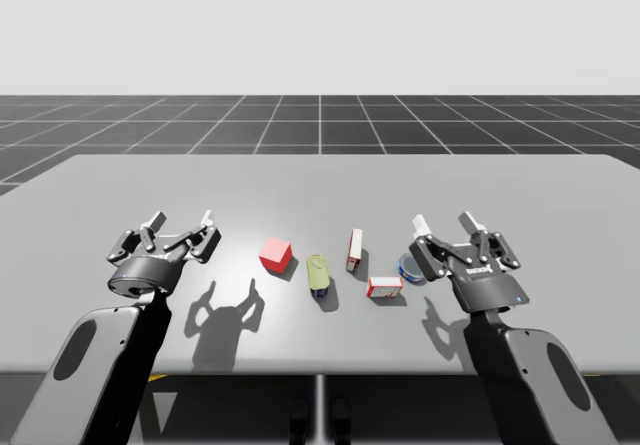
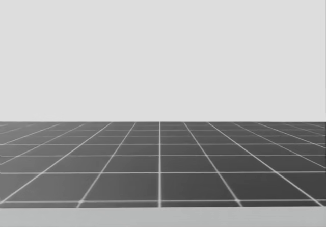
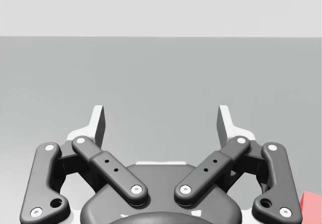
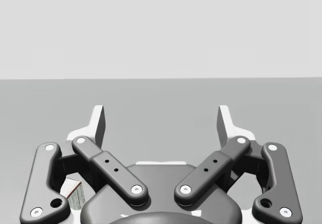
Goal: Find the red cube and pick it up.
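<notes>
The red cube rests on the grey table, a little left of the middle. My left gripper hovers to the cube's left, open, nothing between its fingers. In the left wrist view that gripper is open over bare table, and a corner of the red cube peeks out beside its outer linkage. My right gripper is open at the right, and its own view shows it open with bare table ahead.
Right of the cube lie a green bottle, an upright red-and-white box, a flat red-and-white box and a blue can close to my right gripper. A box edge shows beside the right gripper's linkage.
</notes>
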Tool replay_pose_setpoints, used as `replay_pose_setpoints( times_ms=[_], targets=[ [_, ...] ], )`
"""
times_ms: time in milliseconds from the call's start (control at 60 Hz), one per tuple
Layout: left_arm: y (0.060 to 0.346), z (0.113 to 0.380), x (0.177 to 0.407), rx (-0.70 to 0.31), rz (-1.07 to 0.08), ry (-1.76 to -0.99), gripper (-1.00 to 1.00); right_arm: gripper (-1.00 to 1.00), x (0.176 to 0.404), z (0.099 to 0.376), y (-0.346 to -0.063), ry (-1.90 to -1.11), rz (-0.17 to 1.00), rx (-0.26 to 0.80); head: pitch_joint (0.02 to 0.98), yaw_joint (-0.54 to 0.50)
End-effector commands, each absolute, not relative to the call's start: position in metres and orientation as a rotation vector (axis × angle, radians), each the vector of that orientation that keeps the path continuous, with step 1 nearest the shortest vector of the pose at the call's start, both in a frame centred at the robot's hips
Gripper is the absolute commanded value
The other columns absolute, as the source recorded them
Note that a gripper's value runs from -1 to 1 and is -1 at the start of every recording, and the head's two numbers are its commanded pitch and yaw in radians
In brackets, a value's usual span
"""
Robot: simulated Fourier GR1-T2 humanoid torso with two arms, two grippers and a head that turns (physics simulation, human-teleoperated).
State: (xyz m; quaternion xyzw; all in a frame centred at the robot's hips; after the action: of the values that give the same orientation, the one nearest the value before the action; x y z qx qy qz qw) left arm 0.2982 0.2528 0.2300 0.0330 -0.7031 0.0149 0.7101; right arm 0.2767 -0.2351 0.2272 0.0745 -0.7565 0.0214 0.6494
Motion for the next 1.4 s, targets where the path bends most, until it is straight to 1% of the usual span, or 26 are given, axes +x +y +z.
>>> replay_pose_setpoints(
  times_ms=[17,117,167,200,250,267,317,383,450,467,517,583,650,667,783,850,900,933,1117,1300,1400],
  targets=[
    [0.2529,0.2302,0.298,0.077,0.032,-1.562,-1.0,-1.0,0.2755,0.2266,-0.2356,-1.752,-0.002,0.131,0.073,-0.01],
    [0.253,0.2302,0.2981,0.079,0.032,-1.563,-1.0,-1.0,0.2766,0.2268,-0.2363,-1.742,0.031,0.16,0.081,-0.01],
    [0.2531,0.2303,0.298,0.08,0.033,-1.563,-1.0,-1.0,0.2773,0.2273,-0.2369,-1.723,0.042,0.166,0.092,-0.01],
    [0.2531,0.2303,0.298,0.08,0.034,-1.563,-1.0,-1.0,0.2781,0.2273,-0.2376,-1.71,0.038,0.162,0.112,-0.01],
    [0.253,0.2303,0.298,0.081,0.034,-1.563,-1.0,-1.0,0.2782,0.2275,-0.2378,-1.712,0.035,0.161,0.134,-0.01],
    [0.253,0.2303,0.298,0.081,0.033,-1.563,-1.0,-1.0,0.2782,0.2278,-0.238,-1.715,0.032,0.157,0.162,-0.02],
    [0.2528,0.2302,0.298,0.081,0.033,-1.563,-1.0,-1.0,0.2785,0.2278,-0.2381,-1.715,0.028,0.15,0.193,-0.02],
    [0.2526,0.2298,0.298,0.081,0.031,-1.563,-1.0,-1.0,0.2786,0.2278,-0.2379,-1.714,0.026,0.143,0.266,-0.02],
    [0.2526,0.2295,0.2982,0.086,0.028,-1.563,-1.0,-1.0,0.2786,0.2279,-0.2378,-1.714,0.029,0.141,0.304,-0.02],
    [0.2527,0.2293,0.2984,0.087,0.028,-1.563,-1.0,-1.0,0.2787,0.2278,-0.2378,-1.713,0.031,0.14,0.333,-0.02],
    [0.2527,0.2293,0.2985,0.088,0.027,-1.563,-1.0,-1.0,0.2789,0.2278,-0.2378,-1.713,0.032,0.139,0.364,-0.03],
    [0.2525,0.229,0.2987,0.09,0.025,-1.564,-1.0,-1.0,0.279,0.2275,-0.2376,-1.71,0.035,0.134,0.429,-0.02],
    [0.2523,0.2286,0.299,0.091,0.023,-1.564,-1.0,-1.0,0.2789,0.2275,-0.2375,-1.71,0.036,0.133,0.466,-0.02],
    [0.2522,0.2285,0.2991,0.092,0.023,-1.564,-1.0,-1.0,0.2788,0.2275,-0.2376,-1.71,0.037,0.132,0.493,-0.02],
    [0.2519,0.2283,0.2992,0.092,0.021,-1.564,-1.0,-1.0,0.2786,0.2272,-0.2374,-1.708,0.04,0.13,0.584,-0.01],
    [0.2518,0.2281,0.2994,0.093,0.02,-1.563,-1.0,-1.0,0.2784,0.227,-0.2369,-1.707,0.042,0.13,0.626,0.0],
    [0.2517,0.2281,0.2993,0.093,0.02,-1.564,-1.0,-1.0,0.2784,0.2269,-0.2366,-1.706,0.043,0.13,0.639,0.01],
    [0.2517,0.2282,0.2993,0.093,0.02,-1.564,-1.0,-1.0,0.2782,0.2268,-0.2363,-1.705,0.045,0.129,0.675,0.02],
    [0.2483,0.2278,0.2986,0.088,0.007,-1.565,-1.0,-1.0,0.2781,0.2266,-0.2352,-1.704,0.048,0.129,0.756,0.08],
    [0.248,0.2281,0.2985,0.087,0.005,-1.564,-1.0,-1.0,0.2782,0.2265,-0.2344,-1.702,0.05,0.127,0.799,0.16],
    [0.2476,0.228,0.2985,0.086,0.003,-1.562,-1.0,-1.0,0.2782,0.2265,-0.2343,-1.701,0.049,0.127,0.811,0.19]
  ],
)
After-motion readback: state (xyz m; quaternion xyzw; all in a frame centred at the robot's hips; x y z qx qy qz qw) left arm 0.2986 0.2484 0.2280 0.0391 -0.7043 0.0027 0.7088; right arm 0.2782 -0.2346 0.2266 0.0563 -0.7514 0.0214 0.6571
